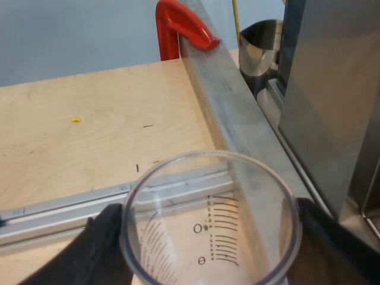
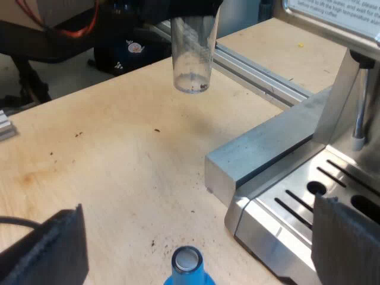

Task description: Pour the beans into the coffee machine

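My left gripper [image 1: 211, 237] is shut on the clear measuring glass [image 1: 249, 196], one black finger on each side of its wall. Looking down through the mouth I see printed scale marks and the table and aluminium rail beneath. From the right wrist view the glass [image 2: 191, 53] hangs upright above the wooden table, with a few dark specks at its bottom, held from above by the left gripper [image 2: 178, 9]. My right gripper [image 2: 196, 240] stands open just over a blue tamper [image 2: 188, 264]. The espresso machine [image 2: 344, 101] stands close by.
An aluminium rail [image 1: 225, 89] runs along the wooden table [image 1: 89, 136] beside the espresso machine's steel side [image 1: 332, 95]. A red clamp [image 1: 181, 24] and a metal jug [image 1: 258, 50] sit at the rail's far end. The slotted drip tray [image 2: 297, 208] lies near my right fingers.
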Tool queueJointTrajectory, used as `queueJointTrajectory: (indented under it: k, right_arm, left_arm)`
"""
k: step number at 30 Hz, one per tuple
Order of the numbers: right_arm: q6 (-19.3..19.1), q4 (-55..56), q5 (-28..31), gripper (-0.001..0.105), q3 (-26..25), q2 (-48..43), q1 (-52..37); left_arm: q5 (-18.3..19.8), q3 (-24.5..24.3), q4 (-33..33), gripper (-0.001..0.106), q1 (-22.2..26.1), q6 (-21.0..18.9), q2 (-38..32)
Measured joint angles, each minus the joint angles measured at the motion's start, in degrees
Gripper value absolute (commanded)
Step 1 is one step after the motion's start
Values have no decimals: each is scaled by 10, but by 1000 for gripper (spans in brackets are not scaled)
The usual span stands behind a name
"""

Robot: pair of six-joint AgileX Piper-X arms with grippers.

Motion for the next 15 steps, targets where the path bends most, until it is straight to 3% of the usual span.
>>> queueJointTrajectory:
  k: [5,12,15]
  right_arm:
    - [0,-57,0,78,0,41,0]
    - [14,-141,0,78,0,107,0]
    - [26,-162,0,78,0,126,0]
  left_arm:
    - [0,31,-58,0,0,0,20]
    - [-56,39,-120,0,0,0,90]
    - [-56,39,-157,0,0,0,113]
